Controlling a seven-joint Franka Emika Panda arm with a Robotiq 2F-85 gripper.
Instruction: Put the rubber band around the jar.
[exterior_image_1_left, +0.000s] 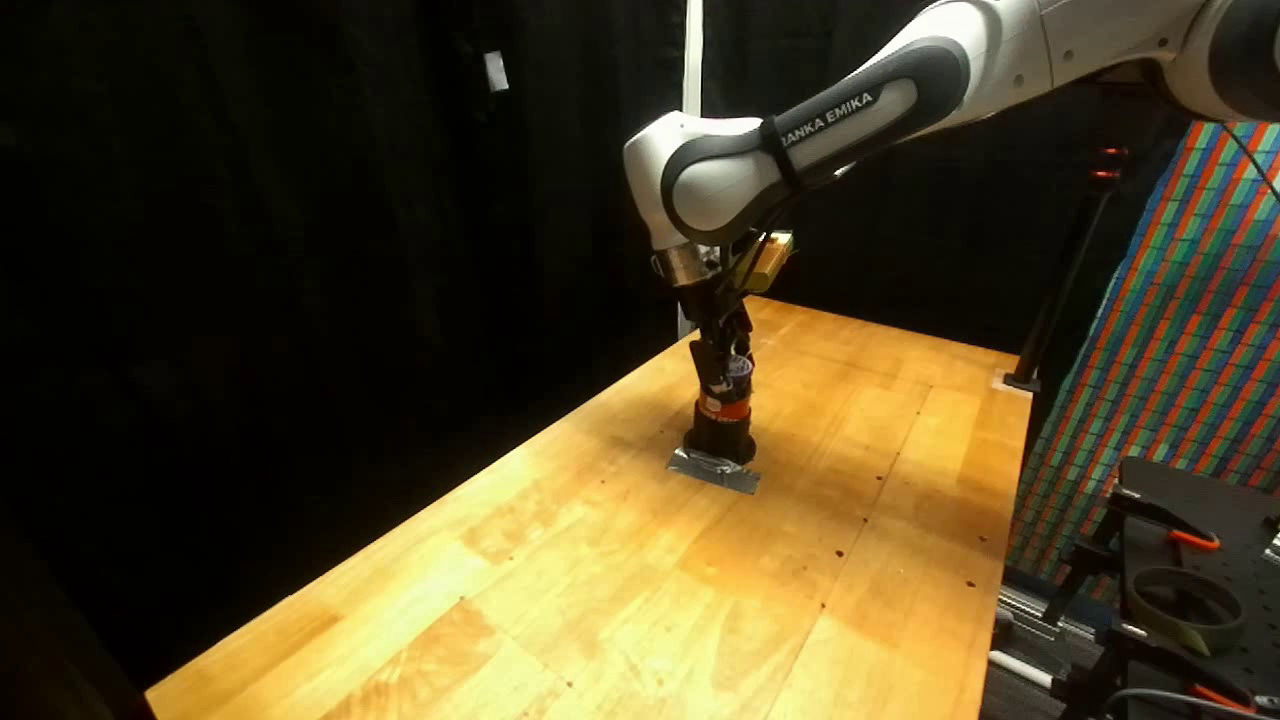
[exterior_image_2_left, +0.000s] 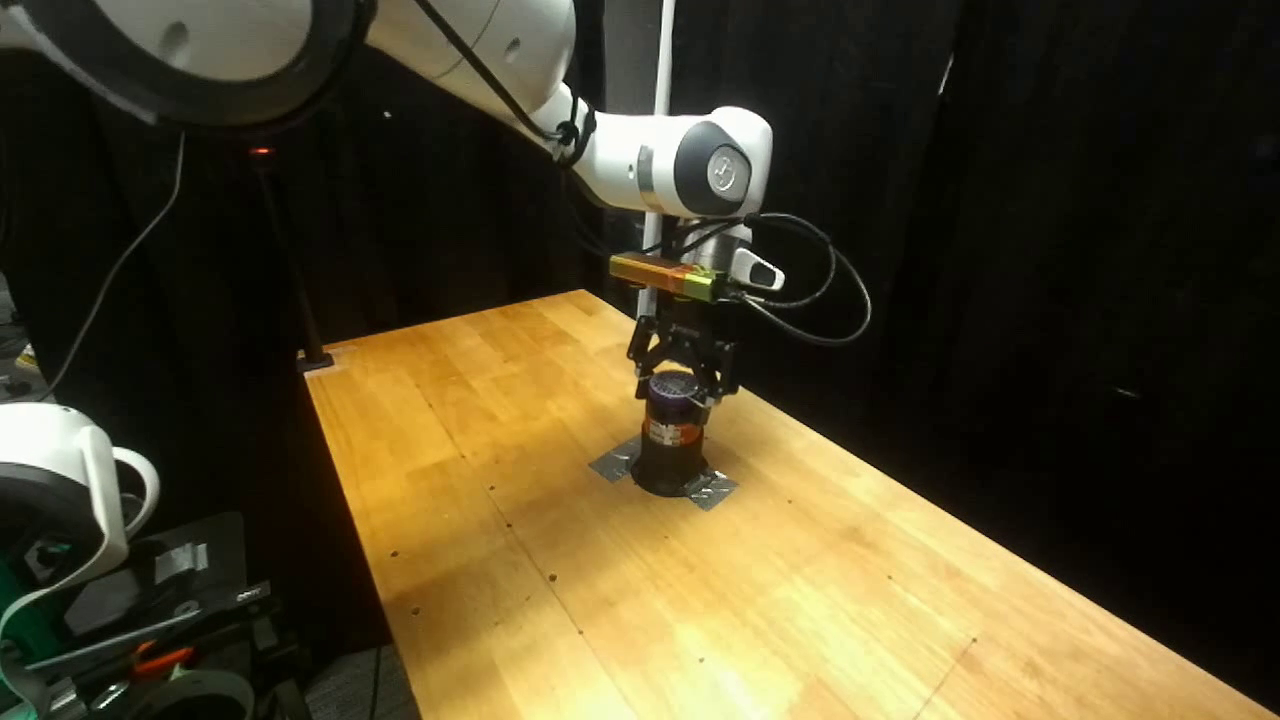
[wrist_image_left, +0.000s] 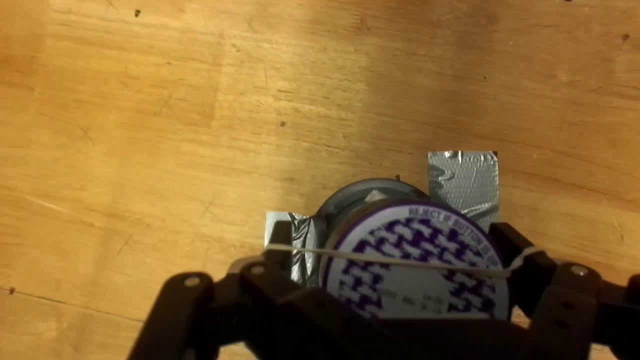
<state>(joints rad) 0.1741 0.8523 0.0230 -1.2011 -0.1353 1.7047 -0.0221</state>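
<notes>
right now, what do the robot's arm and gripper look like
The arm is white and rounded, with dark grey trim and "EMIKA" lettering. Black cables loop beside an orange-yellow box. The gripper is black, angular and jointed.

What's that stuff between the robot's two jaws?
A pale rubber band stretches from jaw to jaw, and the purple-and-white top of the jar shows behind it. You see both in the wrist view.

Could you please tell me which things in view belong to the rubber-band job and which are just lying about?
For the job: gripper, rubber band, jar; as supports, base and tape.

Lying about: ring-shaped item, orange-and-black item; also a colourful sheet.
</notes>
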